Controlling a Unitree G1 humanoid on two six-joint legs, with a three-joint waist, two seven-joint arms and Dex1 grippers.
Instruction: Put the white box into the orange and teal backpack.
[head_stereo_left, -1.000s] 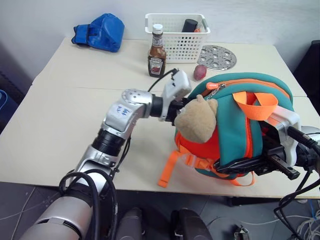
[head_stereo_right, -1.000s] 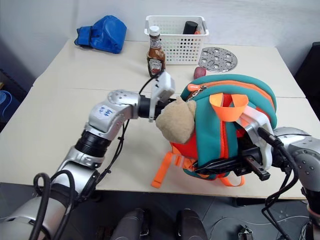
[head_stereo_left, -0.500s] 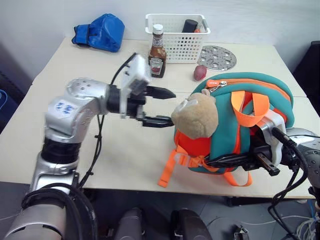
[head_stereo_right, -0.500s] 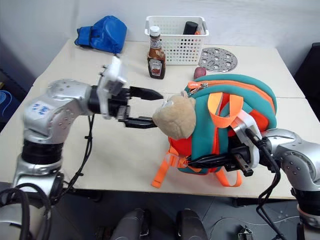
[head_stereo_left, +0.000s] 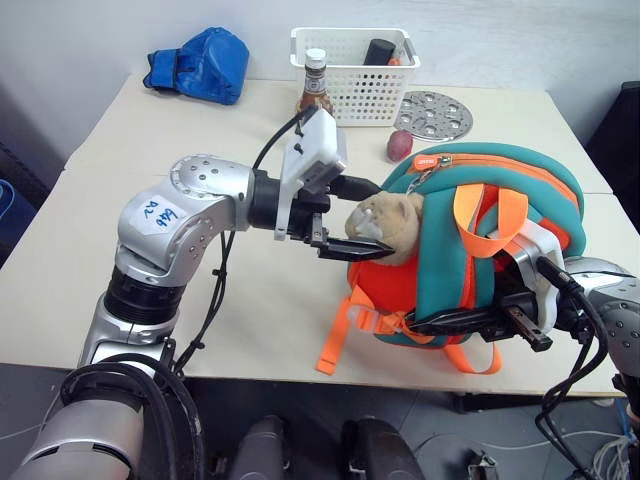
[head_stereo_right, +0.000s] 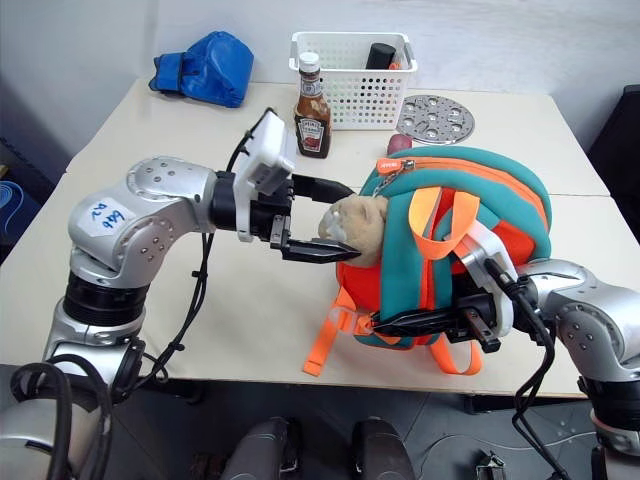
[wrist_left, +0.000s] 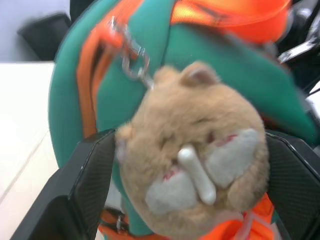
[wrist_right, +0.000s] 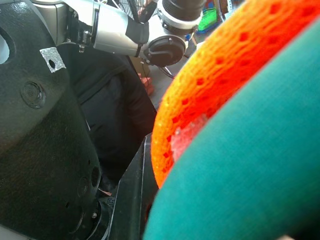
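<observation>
White perforated basket (head_stereo_left: 355, 85) holds a dark bottle (head_stereo_left: 379, 50). Left gripper (head_stereo_left: 362, 220), jaws wide, brackets the backpack (head_stereo_left: 480, 250)'s plush toy (head_stereo_left: 392, 222); right gripper (head_stereo_left: 440, 326) is clamped on its lower edge.

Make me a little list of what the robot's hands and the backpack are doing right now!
backpack: orange and teal backpack stands on the table, not fully zipped
left gripper: open, fingers either side of the tan plush toy
right gripper: shut on the backpack's lower front edge
behind: ketchup bottle, white basket, blue boxing glove

Bright, even light, soft shadows on the table (head_stereo_left: 130, 260); both wrist views blur up close.
</observation>
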